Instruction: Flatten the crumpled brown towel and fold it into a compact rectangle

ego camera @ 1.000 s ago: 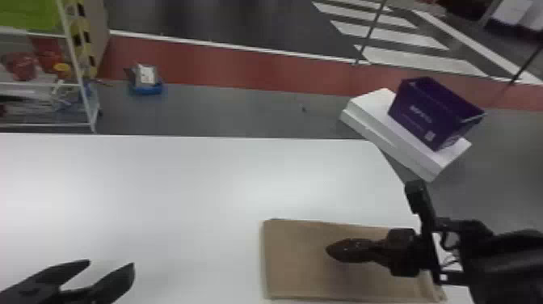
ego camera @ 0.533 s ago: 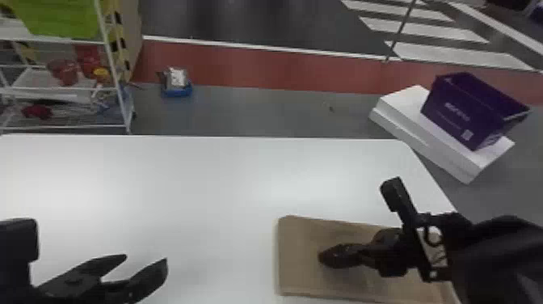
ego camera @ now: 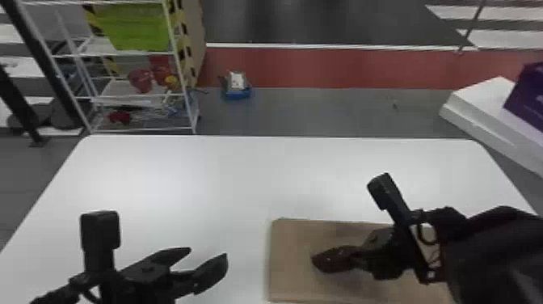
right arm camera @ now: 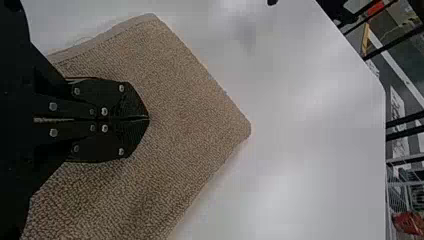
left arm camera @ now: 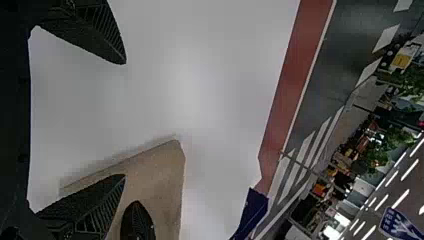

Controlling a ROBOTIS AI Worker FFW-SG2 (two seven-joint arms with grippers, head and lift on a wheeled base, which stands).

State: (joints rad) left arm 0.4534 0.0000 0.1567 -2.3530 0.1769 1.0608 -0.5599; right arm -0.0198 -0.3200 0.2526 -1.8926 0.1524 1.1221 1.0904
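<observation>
The brown towel (ego camera: 295, 258) lies flat with straight edges and square corners near the table's front, right of centre. Over it is my right gripper (ego camera: 315, 260), its fingers pressed together; in the right wrist view the shut right gripper (right arm camera: 149, 118) sits above the towel's surface (right arm camera: 190, 110), with no cloth visible between the fingers. Left of the towel, my left gripper (ego camera: 210, 250) stands open over bare table. In the left wrist view the left gripper (left arm camera: 125, 120) has its fingers wide apart, and the towel (left arm camera: 160, 175) shows beyond one of them.
The white table (ego camera: 242, 178) surrounds the towel. Beyond its far edge stand a wire shelf (ego camera: 137, 97) at left and a blue item (ego camera: 236, 91) on the floor. White slabs (ego camera: 476, 105) with a purple box (ego camera: 529, 101) are off the right corner.
The head view has swung toward the left, bringing more of the shelf in. My left gripper shows farther into view. The right gripper stays shut over the towel, which keeps its flat shape.
</observation>
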